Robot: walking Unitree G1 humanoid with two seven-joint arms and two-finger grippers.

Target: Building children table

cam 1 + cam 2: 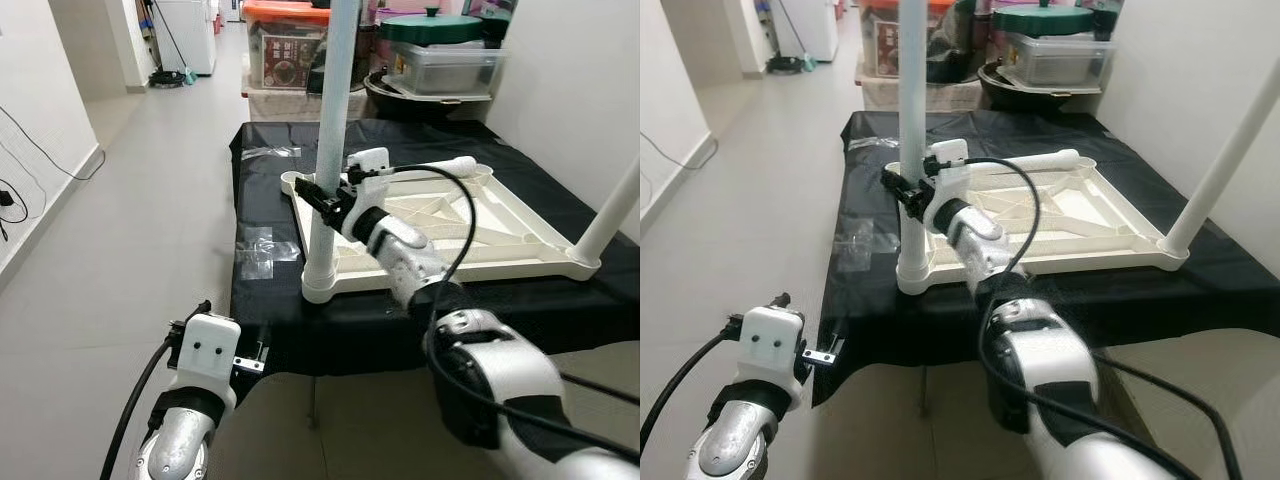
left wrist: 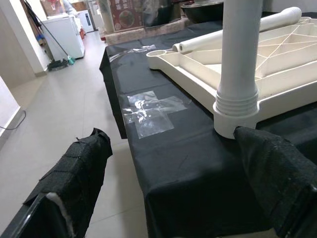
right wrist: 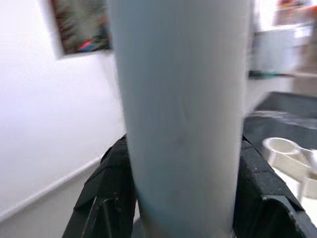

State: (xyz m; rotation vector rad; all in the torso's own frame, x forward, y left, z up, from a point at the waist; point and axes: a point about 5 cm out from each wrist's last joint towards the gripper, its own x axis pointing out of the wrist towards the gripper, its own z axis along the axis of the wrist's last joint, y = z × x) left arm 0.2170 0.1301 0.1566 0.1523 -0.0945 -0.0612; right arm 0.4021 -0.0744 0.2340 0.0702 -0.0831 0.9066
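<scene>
- Right gripper (image 1: 322, 200) clamped on both sides of the upright white leg (image 1: 333, 120), above its corner socket on the upturned tabletop (image 1: 520, 235).
- Left gripper (image 1: 225, 335), low near the black cloth (image 1: 265, 160) edge, spread wide, holding nothing.
- 1 loose leg (image 1: 435, 168) lying across the tabletop; another standing at the right corner (image 1: 612, 215).
- Grey tiled hallway floor (image 1: 140, 220) beyond, lidded storage boxes (image 1: 445, 55) behind.

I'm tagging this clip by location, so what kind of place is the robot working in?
Most likely a home hallway or storage corner: tiled floor, stacked plastic storage boxes, and a broom by a white appliance. The right gripper holds a table leg.
</scene>
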